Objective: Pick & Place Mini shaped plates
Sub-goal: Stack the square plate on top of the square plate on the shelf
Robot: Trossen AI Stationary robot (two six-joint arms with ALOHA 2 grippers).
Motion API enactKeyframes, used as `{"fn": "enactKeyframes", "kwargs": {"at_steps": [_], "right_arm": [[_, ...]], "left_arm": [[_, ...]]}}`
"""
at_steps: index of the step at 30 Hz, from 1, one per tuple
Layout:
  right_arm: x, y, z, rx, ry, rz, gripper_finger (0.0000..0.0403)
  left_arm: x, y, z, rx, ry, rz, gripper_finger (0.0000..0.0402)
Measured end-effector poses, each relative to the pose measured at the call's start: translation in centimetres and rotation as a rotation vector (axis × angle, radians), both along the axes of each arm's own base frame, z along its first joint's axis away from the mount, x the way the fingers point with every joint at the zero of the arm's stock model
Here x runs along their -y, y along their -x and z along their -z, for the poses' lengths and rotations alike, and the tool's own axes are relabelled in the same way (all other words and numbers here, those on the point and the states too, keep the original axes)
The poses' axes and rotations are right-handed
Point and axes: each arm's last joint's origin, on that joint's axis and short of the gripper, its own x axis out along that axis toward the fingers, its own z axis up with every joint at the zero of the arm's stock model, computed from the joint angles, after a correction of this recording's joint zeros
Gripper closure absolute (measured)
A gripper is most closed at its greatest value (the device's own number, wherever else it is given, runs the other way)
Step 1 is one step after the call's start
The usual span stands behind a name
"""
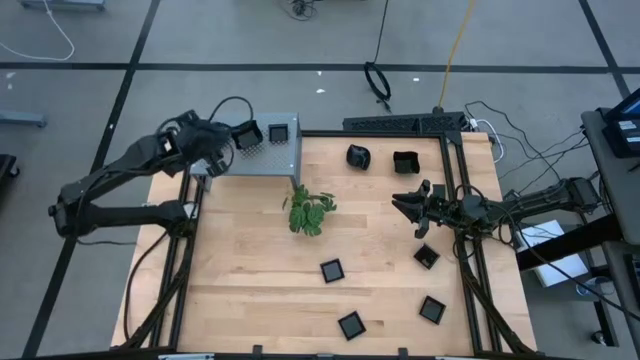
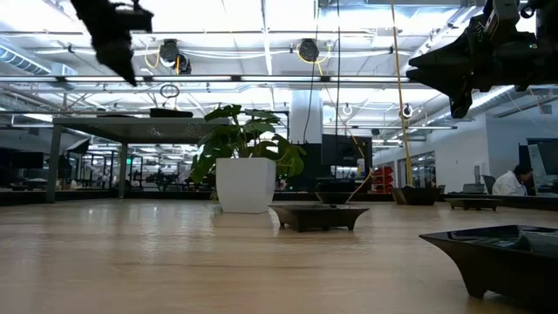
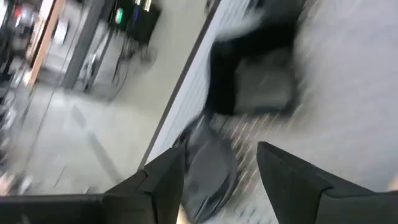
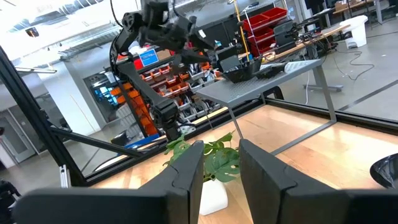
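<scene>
My left gripper point(image 1: 243, 136) hangs over the grey box point(image 1: 268, 160) at the upper left of the tabletop point(image 1: 250, 260), fingers point(image 3: 163, 180) spread and empty; three plates point(image 1: 278, 130) sit on the box, one of them just below those fingers. My right gripper point(image 1: 408, 205) waits above the right side of the tabletop, its fingers point(image 4: 186, 165) parted with nothing between them. More plates lie about the wood: two in the upper right point(image 1: 358, 156), four across the lower right point(image 1: 331, 270). The plant point(image 1: 309, 212) stands at centre.
</scene>
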Motion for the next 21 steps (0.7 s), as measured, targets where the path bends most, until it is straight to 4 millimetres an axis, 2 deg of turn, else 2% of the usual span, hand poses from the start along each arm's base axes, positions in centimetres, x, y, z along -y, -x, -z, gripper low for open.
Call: {"fn": "enactKeyframes", "kwargs": {"at_steps": [11,15,21], "right_arm": [[0.0,0.0,0.0,0.000,0.000,0.000,0.0314],[0.0,0.0,0.0,0.000,0.000,0.000,0.0314],[0.0,0.0,0.0,0.000,0.000,0.000,0.0314]], "left_arm": [[3.8,-5.8,-3.0,0.609,0.125,0.432,0.0207],[5.9,-8.6,-2.5,0.632,0.172,0.570,0.0204],[9.1,-12.5,0.1,0.527,0.214,0.685,0.0204]]}}
